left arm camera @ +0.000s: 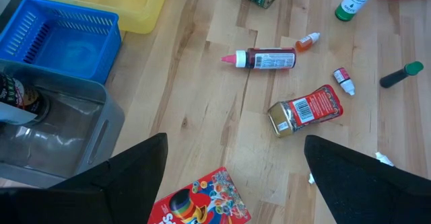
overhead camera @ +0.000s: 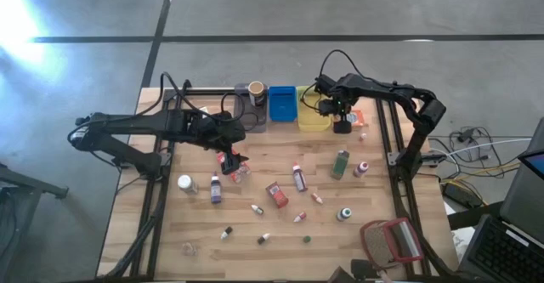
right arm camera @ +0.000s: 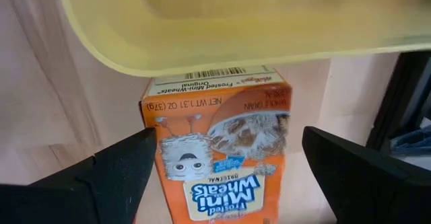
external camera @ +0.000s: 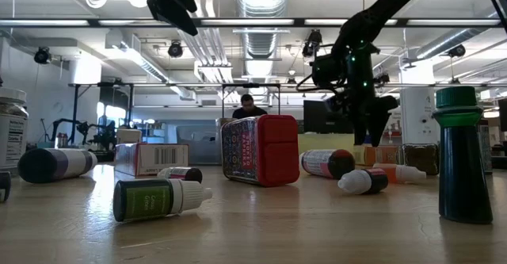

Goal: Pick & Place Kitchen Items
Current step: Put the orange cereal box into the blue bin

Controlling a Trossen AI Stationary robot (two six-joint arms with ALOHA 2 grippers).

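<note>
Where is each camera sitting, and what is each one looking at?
High view: above the table, looking down at a slant; both arms show, left end effector and right end effector.
Low view: at table-top height, looking level across the items into the room; arms hang in from above.
Left wrist view: on the left arm, looking past its open fingers at a red packet.
Right wrist view: on the right arm, looking past its open fingers at an orange cereal box.
Shared: the yellow bin.

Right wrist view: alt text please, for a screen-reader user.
An orange Frosted Mini Wheats box lies on the wooden table between the open fingers of the right end effector, which is not touching it. The rim of a yellow bin overhangs the box's far end.
</note>
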